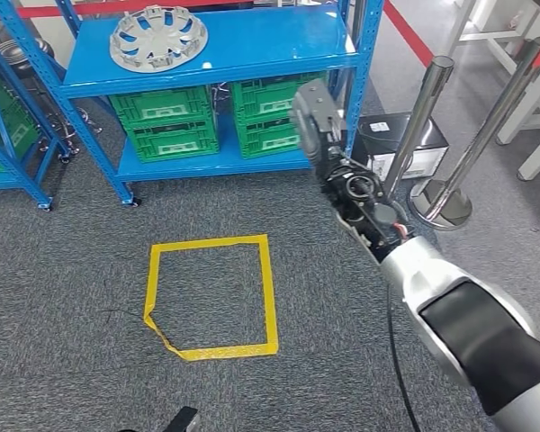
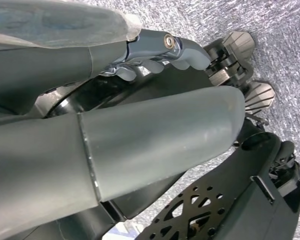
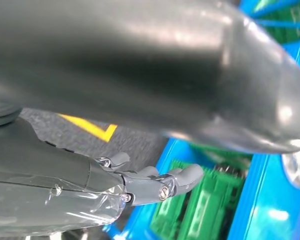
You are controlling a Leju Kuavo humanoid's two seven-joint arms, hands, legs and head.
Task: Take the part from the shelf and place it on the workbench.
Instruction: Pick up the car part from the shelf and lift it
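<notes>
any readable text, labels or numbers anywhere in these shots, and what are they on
No text can be read.
White label on the black box beside the shelf: too small and blurred to read.
White patches on the green crates under the blue shelf: too small to tell whether they carry text.
Silver wheel cover: no marking legible.
Yellow tape square on the carpet: no writing.

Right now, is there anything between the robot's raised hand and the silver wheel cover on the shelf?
In the head view, only bare blue shelf top separates the right hand from the wheel cover.
</notes>
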